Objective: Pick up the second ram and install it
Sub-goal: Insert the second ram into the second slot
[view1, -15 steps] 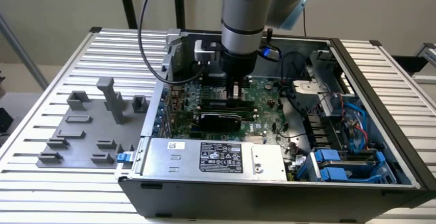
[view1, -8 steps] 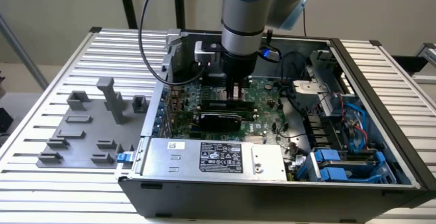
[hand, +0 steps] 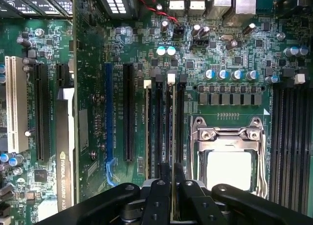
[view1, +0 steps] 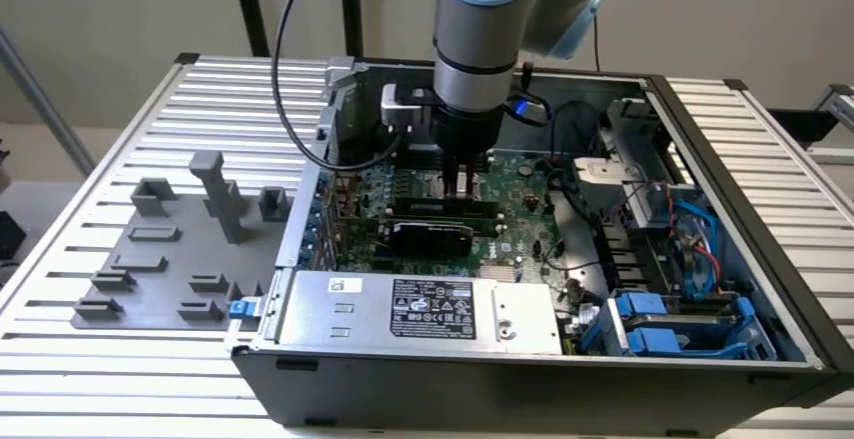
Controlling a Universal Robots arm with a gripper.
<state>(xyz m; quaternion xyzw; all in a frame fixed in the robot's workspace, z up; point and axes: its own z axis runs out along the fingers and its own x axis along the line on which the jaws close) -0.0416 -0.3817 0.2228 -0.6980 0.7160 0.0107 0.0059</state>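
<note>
We see a ribbed metal table point(view1: 80, 359) carrying an open black computer case point(view1: 534, 389), which takes up the centre and right of the exterior view. Its green motherboard point(view1: 521, 209) lies exposed in the middle of the frame, with a silver power supply point(view1: 427, 309) across the lower centre and blue drive caddies point(view1: 667, 334) at lower right. A flat grey fixture plate point(view1: 160, 259) with upright blocks sits on the table at the left of the frame, just beside the case.

From the top centre, the arm point(view1: 487, 19) reaches straight down into the case, its gripper point(view1: 463, 187) low over the board.

In the wrist view, the gripper point(hand: 172, 178) has its two black fingers point(hand: 164, 176) drawn close together, pinching the edge of the second ram point(hand: 172, 132), a thin stick standing on edge among the long black memory slots point(hand: 157, 122). A white latch point(hand: 171, 78) shows at the stick's far end. Whether the stick is fully seated, we cannot tell. The metal CPU socket point(hand: 227, 151) lies near these slots, and a graphics card point(hand: 63, 151) sits well apart from them, near the frame's edge.
</note>
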